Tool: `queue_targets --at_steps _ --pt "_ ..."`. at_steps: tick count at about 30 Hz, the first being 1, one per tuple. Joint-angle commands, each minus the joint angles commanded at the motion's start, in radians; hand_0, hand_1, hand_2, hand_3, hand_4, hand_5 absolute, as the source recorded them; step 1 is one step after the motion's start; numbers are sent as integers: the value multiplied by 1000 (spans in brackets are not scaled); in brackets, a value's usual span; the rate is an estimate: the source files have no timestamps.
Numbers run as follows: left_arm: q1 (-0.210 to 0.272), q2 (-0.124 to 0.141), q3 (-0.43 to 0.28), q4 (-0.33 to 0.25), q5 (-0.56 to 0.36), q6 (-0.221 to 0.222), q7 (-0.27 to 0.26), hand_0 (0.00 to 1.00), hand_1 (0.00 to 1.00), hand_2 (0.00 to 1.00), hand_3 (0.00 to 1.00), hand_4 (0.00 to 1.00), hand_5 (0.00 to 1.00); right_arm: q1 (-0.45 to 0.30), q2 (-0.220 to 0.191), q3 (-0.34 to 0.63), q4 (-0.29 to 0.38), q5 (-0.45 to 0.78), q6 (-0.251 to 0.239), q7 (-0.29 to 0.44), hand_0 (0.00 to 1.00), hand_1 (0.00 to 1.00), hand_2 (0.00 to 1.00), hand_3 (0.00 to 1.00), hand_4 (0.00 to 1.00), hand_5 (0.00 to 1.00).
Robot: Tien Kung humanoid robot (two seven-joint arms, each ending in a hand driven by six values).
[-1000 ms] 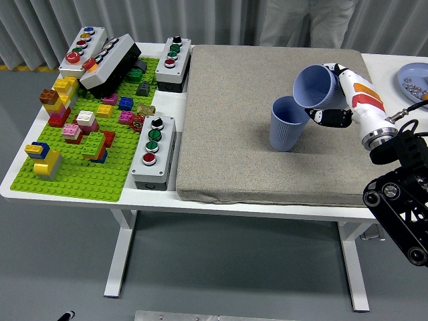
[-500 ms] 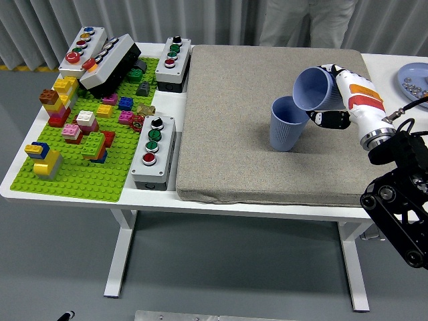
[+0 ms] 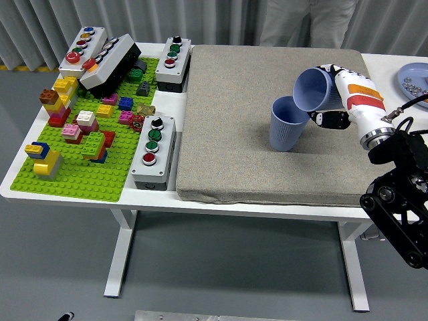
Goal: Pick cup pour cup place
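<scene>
Blue tilted cup (image 3: 313,88), gripped by the right hand (image 3: 341,100), has its mouth facing 8 o'clock above the upright blue cup (image 3: 287,124) standing on the grey mat (image 3: 234,120) covering the desk (image 3: 391,70).

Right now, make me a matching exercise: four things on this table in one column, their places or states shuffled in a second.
1. tilted cup
2. upright cup
3. green baseplate
4. plate

a. far right edge of the table
b. stands on the grey mat
c. held in the right robot hand, mouth aimed down-left
d. left side, covered with bricks

Pairs: 1-c, 2-b, 3-d, 4-a
</scene>
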Motion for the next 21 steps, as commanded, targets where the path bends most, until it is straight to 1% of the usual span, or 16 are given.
queue_targets --at_steps 11,21 --pt "-3 1 -4 0 2 1 0 825 787 858 775 600 998 26 -18 -26 -7 -16 18 -8 782 671 571 640 652 151" --pt "-5 1 -4 0 2 1 0 825 787 858 775 602 998 38 -25 -35 -16 -23 20 -11 791 674 573 636 650 147"
